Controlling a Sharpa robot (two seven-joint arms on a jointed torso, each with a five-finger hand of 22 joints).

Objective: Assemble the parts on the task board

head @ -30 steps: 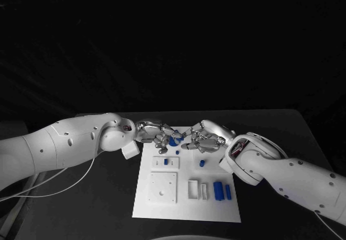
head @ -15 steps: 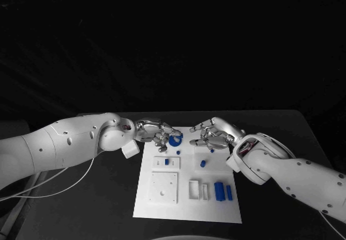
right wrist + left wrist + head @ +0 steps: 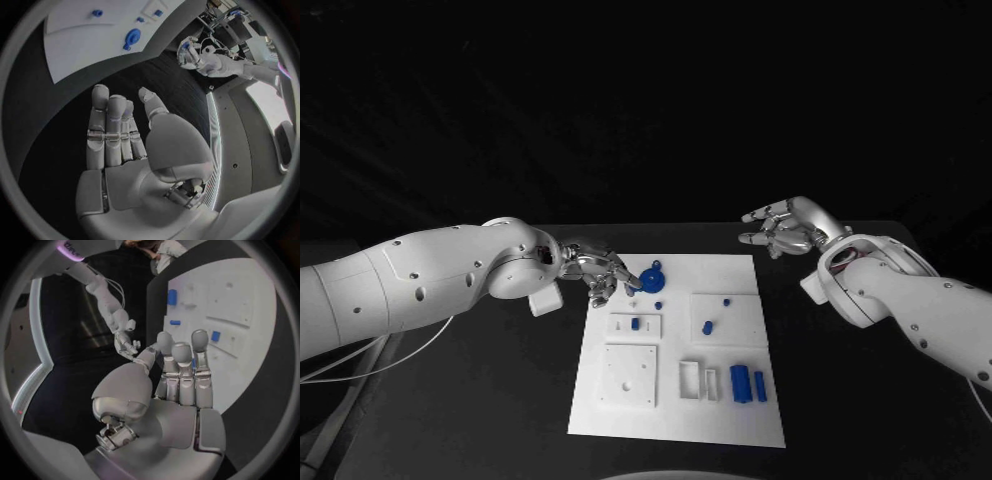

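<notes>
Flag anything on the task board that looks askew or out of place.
Nothing clearly stands out. The round blue part sits at the far end of the task board, the small blue parts lie on it, and only the right hand is off it.

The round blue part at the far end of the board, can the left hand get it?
Probably yes. The left hand is right beside the round blue part, with nothing between them, and the right hand is off past the task board's far corner.

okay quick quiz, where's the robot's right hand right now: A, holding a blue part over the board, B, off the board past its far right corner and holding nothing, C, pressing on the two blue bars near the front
B: the right hand hangs open beyond the far right corner of the task board, its fingers empty in the right wrist view.
</notes>
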